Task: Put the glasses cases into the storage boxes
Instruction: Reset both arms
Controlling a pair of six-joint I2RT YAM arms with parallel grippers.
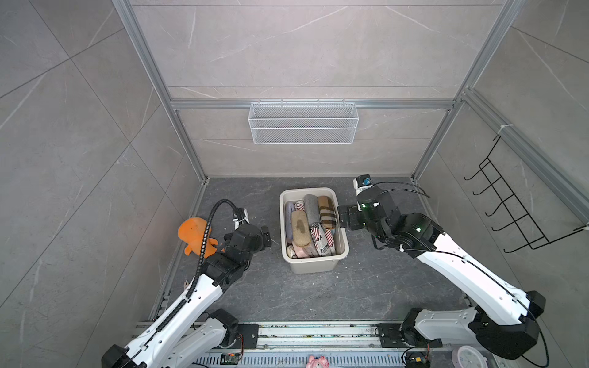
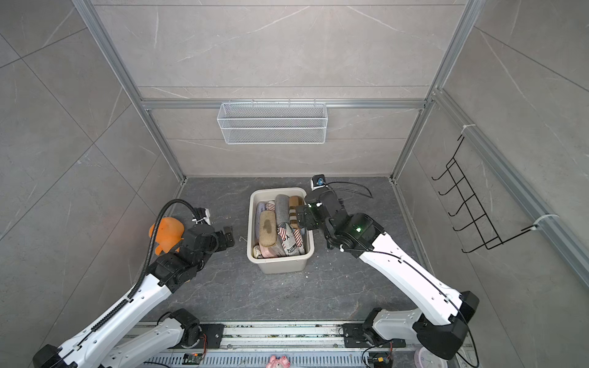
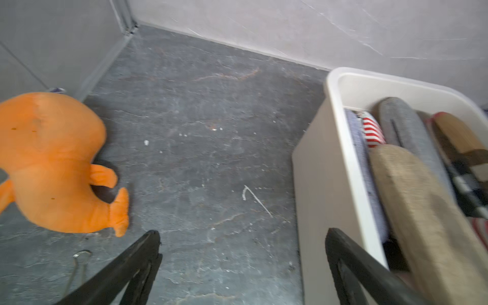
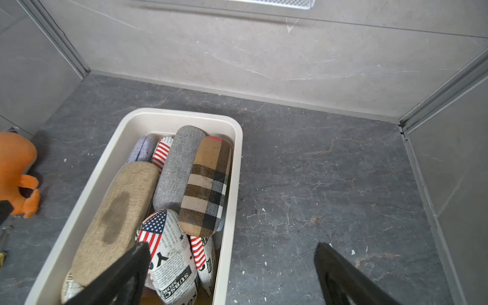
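Wrist views: left gripper (image 3: 243,237) jaws wide apart, empty; right gripper (image 4: 232,250) likewise, above storage box (image 4: 232,169).

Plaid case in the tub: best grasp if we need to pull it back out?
Grip the brown plaid case across its narrow width near mid-length, coming straight down. It lies on top of the pile in the cream tub, long sides partly exposed, though the tub wall crowds one side.

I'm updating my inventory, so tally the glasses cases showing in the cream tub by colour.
Tan: 1
Grey: 1
Brown plaid: 1
Lilac: 1
Pink: 1
Newspaper print: 4
Total: 9 showing; slivers underneath suggest more, too hidden to count.
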